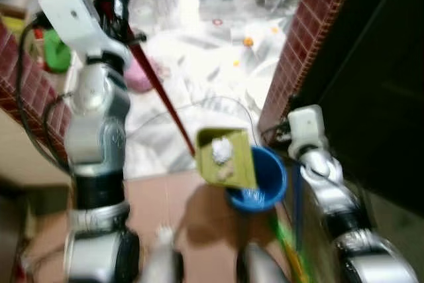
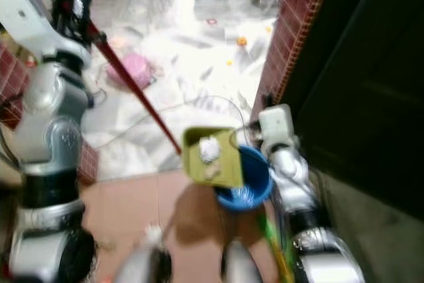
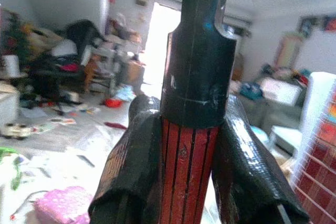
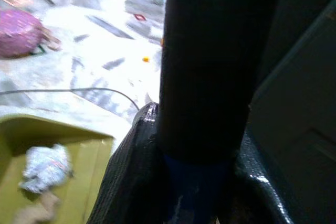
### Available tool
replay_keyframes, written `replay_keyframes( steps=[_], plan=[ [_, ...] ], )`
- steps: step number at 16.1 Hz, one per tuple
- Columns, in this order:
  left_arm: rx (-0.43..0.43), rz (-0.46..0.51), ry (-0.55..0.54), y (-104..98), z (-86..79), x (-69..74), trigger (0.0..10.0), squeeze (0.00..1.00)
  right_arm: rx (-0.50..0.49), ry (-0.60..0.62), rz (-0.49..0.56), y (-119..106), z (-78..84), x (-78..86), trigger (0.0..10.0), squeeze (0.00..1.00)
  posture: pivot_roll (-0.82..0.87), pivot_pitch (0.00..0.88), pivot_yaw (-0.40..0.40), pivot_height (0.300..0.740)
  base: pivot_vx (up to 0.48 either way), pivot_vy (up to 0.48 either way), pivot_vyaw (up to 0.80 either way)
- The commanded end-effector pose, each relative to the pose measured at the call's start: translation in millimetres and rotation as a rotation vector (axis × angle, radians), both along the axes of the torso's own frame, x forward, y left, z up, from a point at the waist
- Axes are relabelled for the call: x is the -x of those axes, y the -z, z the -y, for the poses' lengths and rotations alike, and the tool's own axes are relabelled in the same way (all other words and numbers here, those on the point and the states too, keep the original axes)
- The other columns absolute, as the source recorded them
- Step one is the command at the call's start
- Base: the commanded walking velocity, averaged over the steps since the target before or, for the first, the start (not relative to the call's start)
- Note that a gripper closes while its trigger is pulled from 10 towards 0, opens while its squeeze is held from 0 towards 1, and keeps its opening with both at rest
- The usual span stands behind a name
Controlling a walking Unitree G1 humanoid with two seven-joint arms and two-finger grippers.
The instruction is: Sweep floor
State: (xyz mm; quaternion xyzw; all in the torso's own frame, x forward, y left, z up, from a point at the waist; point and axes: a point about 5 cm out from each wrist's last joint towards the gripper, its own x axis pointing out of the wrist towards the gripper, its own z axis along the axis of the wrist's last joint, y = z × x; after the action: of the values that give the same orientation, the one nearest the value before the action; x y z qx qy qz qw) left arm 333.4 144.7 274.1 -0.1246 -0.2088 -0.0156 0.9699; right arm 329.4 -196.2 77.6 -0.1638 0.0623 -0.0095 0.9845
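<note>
Olive-green plastic dustpan (image 1: 228, 157) held at centre of the head views, tilted over a round blue plastic bucket (image 1: 264, 182) at its four o'clock, carrying a crumpled white paper wad (image 1: 222, 148) and a smaller tan scrap (image 1: 225, 173). Dark, blue-banded broom handle (image 4: 202, 93) clamped between the black fingers (image 4: 128, 182) of the right gripper (image 4: 197, 182), seen close in the right wrist view. Red ribbed dustpan pole with a black collar (image 3: 191, 145) running from the dustpan's ten o'clock up to eleven, pinched by the left gripper (image 3: 194, 182), both fingers pressed flat against the shaft just below the collar. Likely light and rigid, both tools; loose contents liable to slide off if tipped too quickly. Best held near the upper shaft for leverage, firmly, since smooth plastic could twist. Beyond, at twelve o'clock, pale marble floor (image 1: 199, 64) strewn with litter, a pink round object (image 1: 138, 76) at ten o'clock, red brick wall edge (image 1: 301, 44) at two o'clock.
</note>
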Motion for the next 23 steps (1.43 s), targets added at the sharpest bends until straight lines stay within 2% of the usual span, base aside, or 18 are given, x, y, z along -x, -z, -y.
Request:
replay_keyframes(
  steps=[1, 5, 6, 8, 10, 13, 15, 16, 17, 19, 20, 23],
  plan=[
    [0.029, 0.073, 0.015, -14, -1.4, 3.4, 10.0, 0.00, 0.081, -0.022, -0.021, 3, 3.0, 1.6, 10.0, 0.00, -0.05, 0.111, 0.000, 0.740, 0.000, 0.000, 0.00],
    [-0.065, 0.094, 0.036, -10, 8.8, -1.0, 10.0, 0.00, 0.079, -0.021, -0.020, 3, 3.6, 1.9, 10.0, 0.00, -0.05, 0.112, 0.001, 0.740, 0.000, 0.000, 0.00],
    [-0.133, 0.114, 0.059, -8, 17.3, -1.2, 10.0, 0.00, 0.079, -0.019, -0.018, 2, 4.4, 1.8, 10.0, 0.00, -0.05, 0.112, 0.001, 0.740, 0.000, 0.000, 0.00],
    [-0.159, 0.110, 0.110, 0, 29.0, -1.4, 10.0, 0.00, 0.079, -0.018, -0.016, 2, 4.6, 1.5, 10.0, 0.00, -0.06, 0.113, 0.003, 0.740, 0.000, 0.000, 0.00],
    [-0.294, 0.149, 0.225, 15, 58.2, 5.3, 10.0, 0.00, 0.079, -0.017, -0.015, 2, 4.2, 1.4, 10.0, 0.00, -0.05, 0.114, 0.004, 0.740, 0.000, 0.000, 0.00],
    [-0.340, 0.191, 0.317, 21, 84.7, 11.6, 10.0, 0.00, 0.079, -0.018, -0.010, 1, 3.0, 1.8, 10.0, 0.00, -0.05, 0.118, 0.007, 0.740, 0.000, 0.000, 0.00],
    [-0.380, 0.243, 0.377, 16, 100.4, 15.8, 10.0, 0.00, 0.078, -0.016, -0.008, 1, 3.2, 2.1, 10.0, 0.00, -0.05, 0.117, 0.007, 0.740, 0.000, 0.000, 0.00],
    [-0.421, 0.278, 0.429, 14, 109.5, 18.6, 10.0, 0.00, 0.078, -0.015, -0.007, 1, 3.3, 2.2, 10.0, 0.00, -0.05, 0.117, 0.007, 0.740, 0.000, 0.000, 0.00],
    [-0.612, 0.397, 0.543, 8, 133.7, 32.2, 10.0, 0.00, 0.080, -0.016, -0.006, 1, 3.3, 2.1, 10.0, 0.00, -0.05, 0.118, 0.004, 0.740, 0.000, 0.000, 0.00],
    [-0.716, 0.429, 0.679, 10, 152.9, 44.1, 10.0, 0.00, 0.082, -0.017, -0.006, 1, 3.6, 1.9, 10.0, 0.00, -0.05, 0.118, 0.004, 0.740, 0.000, 0.000, 0.00],
    [-0.808, 0.458, 0.761, 15, 165.5, 54.3, 10.0, 0.00, 0.083, -0.017, -0.007, 1, 3.3, 2.1, 10.0, 0.00, -0.05, 0.118, 0.004, 0.740, 0.000, 0.000, 0.00],
    [-0.781, 0.432, 0.805, 23, 171.4, 59.3, 10.0, 0.00, 0.085, -0.016, -0.008, 1, 3.9, 2.1, 10.0, 0.00, -0.06, 0.116, 0.002, 0.740, 0.000, 0.000, 0.00]
  ],
)
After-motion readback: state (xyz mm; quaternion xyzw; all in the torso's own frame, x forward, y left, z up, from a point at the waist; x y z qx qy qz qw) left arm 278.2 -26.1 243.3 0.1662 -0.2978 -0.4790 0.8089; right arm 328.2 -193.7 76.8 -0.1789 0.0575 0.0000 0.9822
